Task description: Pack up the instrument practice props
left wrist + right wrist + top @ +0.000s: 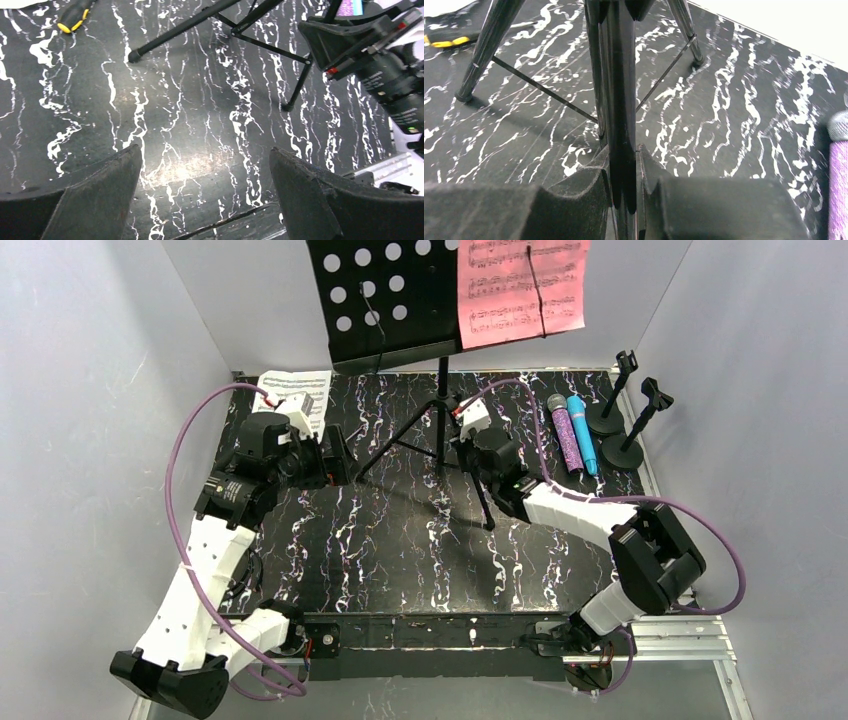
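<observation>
A pink music sheet (523,285) hangs on the tall black tripod's perforated plate (385,300). A white music sheet (296,395) lies at the back left. The purple glitter microphone (565,435) and the blue microphone (583,433) lie side by side at the back right, beside two black round-based mic holders (606,420) (625,452). My right gripper (624,155) is shut on one tripod leg (616,75); the purple microphone (838,175) shows at the right edge of that view. My left gripper (205,155) hovers open over bare tabletop, nothing between its fingers (100,195).
The tripod's other legs (185,25) spread across the middle back of the marbled black table (400,550). A black-and-yellow handled tool (75,17) lies near the white sheet. Grey walls close in left, right and behind.
</observation>
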Available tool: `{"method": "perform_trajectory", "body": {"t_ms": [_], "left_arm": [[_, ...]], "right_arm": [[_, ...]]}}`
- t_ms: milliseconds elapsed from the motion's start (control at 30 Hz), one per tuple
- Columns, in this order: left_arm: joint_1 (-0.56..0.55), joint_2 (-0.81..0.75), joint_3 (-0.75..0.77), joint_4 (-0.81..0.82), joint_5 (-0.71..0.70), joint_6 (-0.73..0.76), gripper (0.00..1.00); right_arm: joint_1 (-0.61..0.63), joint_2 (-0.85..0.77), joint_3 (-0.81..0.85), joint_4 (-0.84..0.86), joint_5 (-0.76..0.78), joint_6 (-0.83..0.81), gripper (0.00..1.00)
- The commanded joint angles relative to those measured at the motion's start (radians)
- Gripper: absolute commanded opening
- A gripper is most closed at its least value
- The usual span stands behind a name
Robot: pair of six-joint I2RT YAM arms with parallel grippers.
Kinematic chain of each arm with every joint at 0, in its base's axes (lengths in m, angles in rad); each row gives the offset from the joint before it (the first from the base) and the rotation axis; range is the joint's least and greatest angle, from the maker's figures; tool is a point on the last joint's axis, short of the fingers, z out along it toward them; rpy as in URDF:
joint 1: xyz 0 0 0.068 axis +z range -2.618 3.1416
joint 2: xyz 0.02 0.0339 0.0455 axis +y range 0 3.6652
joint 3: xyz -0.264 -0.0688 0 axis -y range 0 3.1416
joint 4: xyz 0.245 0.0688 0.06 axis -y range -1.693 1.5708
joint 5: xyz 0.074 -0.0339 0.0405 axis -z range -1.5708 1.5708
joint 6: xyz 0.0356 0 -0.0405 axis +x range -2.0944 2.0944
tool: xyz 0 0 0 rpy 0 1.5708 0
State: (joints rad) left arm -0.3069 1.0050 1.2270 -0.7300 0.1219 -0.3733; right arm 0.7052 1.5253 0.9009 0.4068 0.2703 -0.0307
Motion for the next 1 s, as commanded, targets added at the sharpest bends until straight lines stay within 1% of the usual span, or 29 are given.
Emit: {"method": "perform_trajectory", "body": {"t_ms": [0, 100, 267, 467, 533, 567, 667, 733, 867, 967], "left_arm": [[-0.019, -0.023, 0.032, 0.024, 0.084, -0.025, 0.96], [-0.024, -0.04, 0.046, 0.04, 0.108, -0.037, 0.96], [-0.033, -0.061, 0.09, 0.061, 0.155, -0.052, 0.96], [-0.04, -0.064, 0.13, 0.092, 0.192, -0.076, 0.96], [-0.04, -0.058, 0.154, 0.1, 0.21, -0.088, 0.96], [-0.04, -0.053, 0.166, 0.105, 0.222, -0.092, 0.96], [-0.043, -0.036, 0.203, 0.122, 0.264, -0.092, 0.96], [-0.043, -0.028, 0.232, 0.136, 0.284, -0.09, 0.96], [-0.046, -0.014, 0.296, 0.176, 0.318, -0.111, 0.96], [-0.051, 0.014, 0.354, 0.197, 0.345, -0.133, 0.96]], "right_arm": [[0.054, -0.053, 0.005, 0.05, 0.343, 0.121, 0.01], [0.081, -0.037, 0.019, 0.036, 0.435, 0.192, 0.01], [0.123, 0.033, 0.09, -0.005, 0.566, 0.283, 0.01], [0.144, 0.112, 0.172, -0.043, 0.636, 0.35, 0.01], [0.148, 0.11, 0.179, -0.043, 0.621, 0.357, 0.01], [0.149, 0.103, 0.178, -0.042, 0.599, 0.352, 0.07], [0.149, 0.074, 0.172, -0.049, 0.545, 0.331, 0.36], [0.149, 0.043, 0.169, -0.074, 0.525, 0.324, 0.52], [0.147, -0.048, 0.151, -0.134, 0.491, 0.296, 0.72], [0.147, -0.127, 0.143, -0.239, 0.484, 0.26, 0.84]]}}
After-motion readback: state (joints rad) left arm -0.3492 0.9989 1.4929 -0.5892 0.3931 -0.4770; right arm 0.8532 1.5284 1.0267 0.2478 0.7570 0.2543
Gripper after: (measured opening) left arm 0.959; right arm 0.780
